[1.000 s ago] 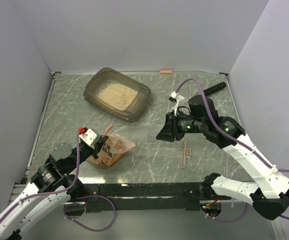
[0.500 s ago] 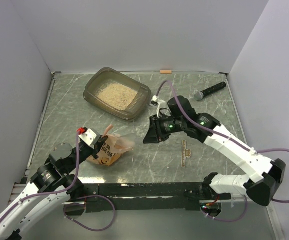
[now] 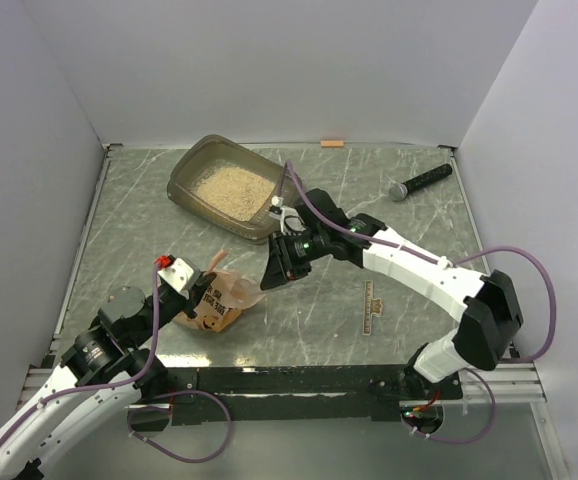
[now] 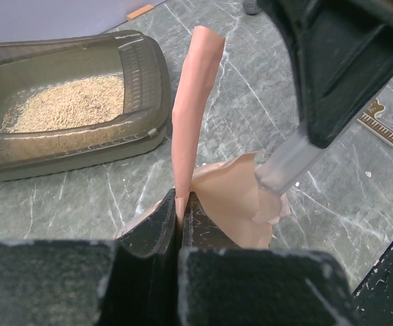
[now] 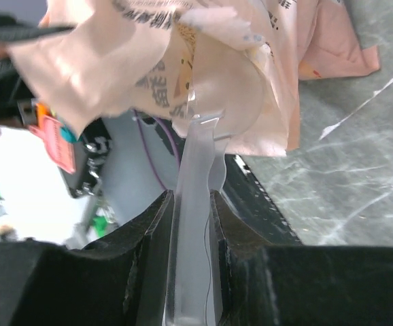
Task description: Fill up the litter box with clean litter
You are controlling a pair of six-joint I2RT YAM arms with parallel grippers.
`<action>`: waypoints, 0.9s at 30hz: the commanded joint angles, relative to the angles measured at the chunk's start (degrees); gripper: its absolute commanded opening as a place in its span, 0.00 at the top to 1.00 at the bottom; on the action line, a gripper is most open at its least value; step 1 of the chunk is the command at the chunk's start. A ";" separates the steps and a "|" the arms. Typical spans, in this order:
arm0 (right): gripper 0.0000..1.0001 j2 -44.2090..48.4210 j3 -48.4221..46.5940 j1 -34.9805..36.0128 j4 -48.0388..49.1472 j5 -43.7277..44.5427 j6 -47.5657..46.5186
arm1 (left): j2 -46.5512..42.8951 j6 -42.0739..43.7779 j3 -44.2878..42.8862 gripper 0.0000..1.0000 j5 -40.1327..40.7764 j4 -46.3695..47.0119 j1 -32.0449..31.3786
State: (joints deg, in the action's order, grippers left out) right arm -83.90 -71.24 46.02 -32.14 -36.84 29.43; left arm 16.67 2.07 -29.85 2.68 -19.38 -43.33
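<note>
The litter box (image 3: pixel 184 172) stands at the back left with beige litter (image 3: pixel 231 187) in it; it also shows in the left wrist view (image 4: pixel 142 68). The orange-pink litter pouch (image 3: pixel 227 298) stands on the table at the front left. My left gripper (image 3: pixel 204 290) is shut on a raised flap of the pouch (image 4: pixel 196 88). My right gripper (image 3: pixel 279 265) is shut on the handle of a clear plastic scoop (image 5: pixel 196 204). The scoop's bowl (image 5: pixel 224 88) is at the pouch's open mouth (image 5: pixel 115 54).
A black microphone-like stick (image 3: pixel 419 182) lies at the back right. A small tan ruler-like piece (image 3: pixel 372 305) lies right of the middle. A bit of orange tape (image 3: pixel 332 144) sits at the back edge. Grey walls close in three sides.
My right arm has swung left across the table, bringing the scoop from mid-right to the pouch's mouth. The left arm and the pouch have stayed put.
</note>
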 commanded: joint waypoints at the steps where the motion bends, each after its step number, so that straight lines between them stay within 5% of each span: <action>1: 1.00 -2.14 -3.29 0.65 -0.38 -1.05 7.73 | -0.32 -1.63 -1.18 0.99 -0.31 4.79 -0.26; 8: 1.00 -6.97 -7.15 0.47 -5.39 6.42 11.87 | -0.76 -1.63 -1.18 0.99 -0.48 4.88 -0.26; 18: 1.00 -15.94 -7.77 0.47 -2.84 2.39 14.95 | -0.41 -1.63 -1.18 0.99 -0.48 4.79 -0.18; 27: 1.00 -21.48 -1.54 0.21 14.98 -6.92 19.70 | -0.76 -1.63 -1.09 0.99 -0.39 4.87 -0.26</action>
State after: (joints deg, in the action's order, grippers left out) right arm -101.65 -76.51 46.35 -23.53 -42.54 46.09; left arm 16.69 2.02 -29.85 2.72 -19.40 -43.33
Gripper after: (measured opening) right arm 0.315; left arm 0.044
